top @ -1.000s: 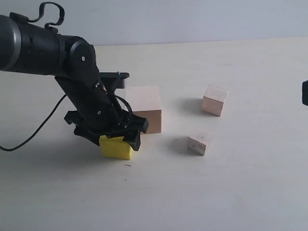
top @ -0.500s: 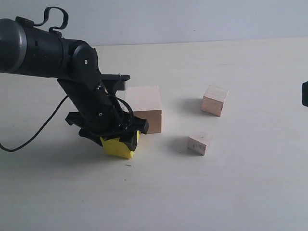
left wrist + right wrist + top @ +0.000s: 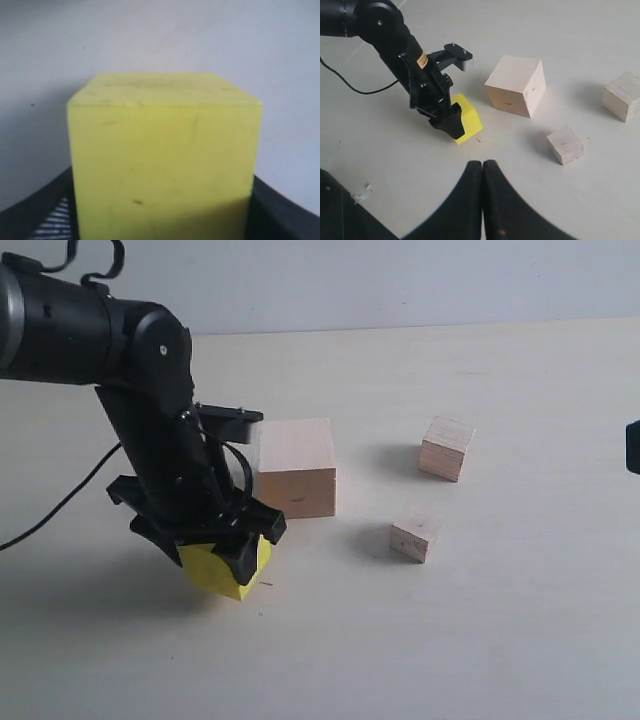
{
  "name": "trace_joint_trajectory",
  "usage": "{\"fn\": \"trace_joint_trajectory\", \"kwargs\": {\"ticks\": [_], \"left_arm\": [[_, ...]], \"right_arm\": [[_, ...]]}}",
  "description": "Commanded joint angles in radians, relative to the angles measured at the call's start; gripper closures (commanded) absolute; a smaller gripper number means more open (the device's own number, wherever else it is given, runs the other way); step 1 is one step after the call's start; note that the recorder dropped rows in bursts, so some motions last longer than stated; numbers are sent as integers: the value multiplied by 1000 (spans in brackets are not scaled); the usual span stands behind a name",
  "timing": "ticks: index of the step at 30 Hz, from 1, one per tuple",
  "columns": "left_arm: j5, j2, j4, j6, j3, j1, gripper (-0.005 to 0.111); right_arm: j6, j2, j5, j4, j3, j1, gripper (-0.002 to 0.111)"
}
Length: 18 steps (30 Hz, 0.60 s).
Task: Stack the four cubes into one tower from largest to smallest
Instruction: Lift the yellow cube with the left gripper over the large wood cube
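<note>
A pale, cream table (image 3: 500, 640) fills most of the scene, smooth and bare apart from the cubes. A plain light grey wall (image 3: 400, 280) rises behind its far edge.

The left hand (image 3: 215, 552) is clamped on the yellow cube (image 3: 222, 575), with a black finger on either side. The cube sits tilted in that grip, one corner pointing down at the table, just in front of the big pale wood cube (image 3: 296, 468). Whether that corner touches the table cannot be told.

The middle wood cube (image 3: 446, 448) and the smallest wood cube (image 3: 415, 536) rest on the table, well apart from the big one, to its right.

The right hand (image 3: 482, 190) hangs over the table with its fingers pressed together, gripping nothing.
</note>
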Motion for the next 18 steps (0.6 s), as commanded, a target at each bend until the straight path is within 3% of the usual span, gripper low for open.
{"fn": "trace_joint_trajectory", "kwargs": {"ticks": [1, 10, 18], "left_arm": [[86, -108, 8, 58, 1, -2, 107], [110, -240, 23, 329, -42, 4, 107], [175, -199, 32, 600, -232, 4, 107]], "right_arm": [[-3, -8, 4, -5, 5, 1, 108], [-3, -8, 4, -24, 5, 1, 108], [-3, -8, 8, -29, 5, 1, 108]]}}
